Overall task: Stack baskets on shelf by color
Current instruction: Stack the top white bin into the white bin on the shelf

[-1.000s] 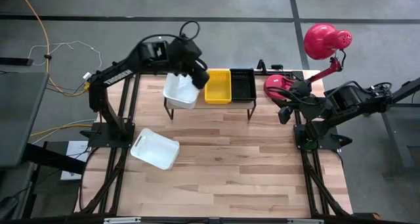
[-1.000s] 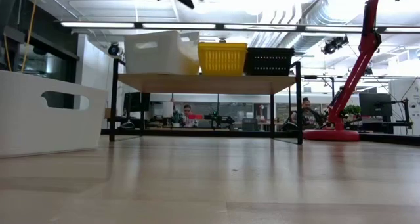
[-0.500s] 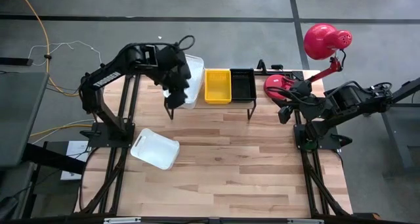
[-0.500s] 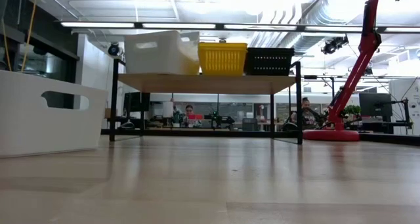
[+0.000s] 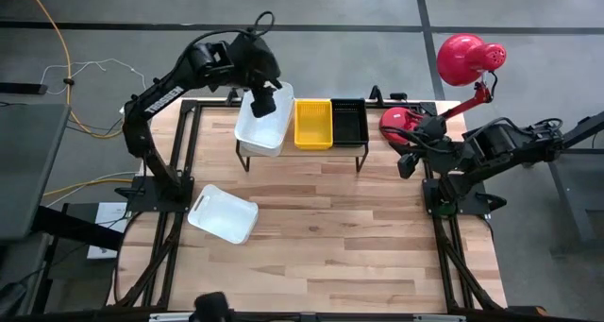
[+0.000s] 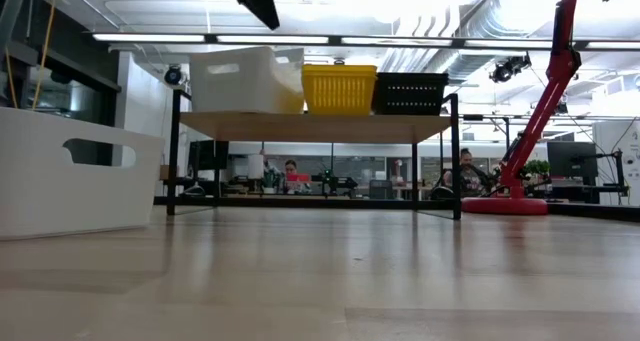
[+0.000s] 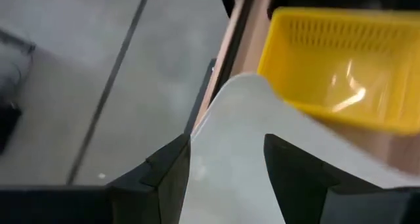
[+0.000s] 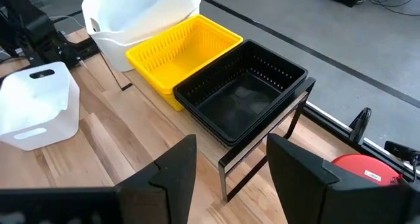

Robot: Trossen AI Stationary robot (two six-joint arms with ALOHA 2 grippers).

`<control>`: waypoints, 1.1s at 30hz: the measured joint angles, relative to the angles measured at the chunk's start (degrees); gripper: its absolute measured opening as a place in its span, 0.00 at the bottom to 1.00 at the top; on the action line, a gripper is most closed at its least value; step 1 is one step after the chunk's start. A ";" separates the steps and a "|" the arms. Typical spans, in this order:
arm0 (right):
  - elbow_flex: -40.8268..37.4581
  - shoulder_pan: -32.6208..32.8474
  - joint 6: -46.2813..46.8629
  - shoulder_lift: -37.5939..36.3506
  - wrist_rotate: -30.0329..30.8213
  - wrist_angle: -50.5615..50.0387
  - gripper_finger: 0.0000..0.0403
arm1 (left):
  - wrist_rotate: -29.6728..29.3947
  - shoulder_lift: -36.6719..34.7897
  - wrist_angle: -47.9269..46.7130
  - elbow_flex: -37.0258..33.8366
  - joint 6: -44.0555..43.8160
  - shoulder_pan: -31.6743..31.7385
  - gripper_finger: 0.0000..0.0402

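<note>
- I have the left gripper above the far end of the white basket on the shelf. In the left wrist view its two fingers stand apart with the white rim between them, and I cannot tell if they touch it.
- On the shelf I see three places taken: white at the left, the yellow basket in the middle, the black basket at the right.
- One more white basket on the table lies near the left edge, a little turned. I judge it is the next one to stack.
- Risk one: if I lift away carelessly, a finger can catch the white rim and pull the basket toward the far edge of the shelf, where it can fall.
- Risk two: the white basket sits just beside the yellow one, so a push to the right can shift the yellow stack.
- Risk three: the table basket is turned, so a grasp on its wall may be crooked, and then it will not nest flat into the one on the shelf.
- The right gripper waits at the right side of the table, near the red lamp base. Its fingers are apart and hold nothing.
</note>
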 joint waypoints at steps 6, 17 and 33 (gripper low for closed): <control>0.00 0.01 -0.03 1.73 -0.08 -0.07 0.43 | -1.73 2.31 0.81 0.00 12.33 1.08 0.45; 0.00 -0.01 0.63 2.25 -0.70 -1.32 0.43 | -5.24 7.41 -0.04 0.00 18.72 2.02 0.45; 0.00 0.01 1.07 2.24 -0.74 -1.29 0.43 | -6.97 10.68 0.11 0.00 20.85 1.93 0.12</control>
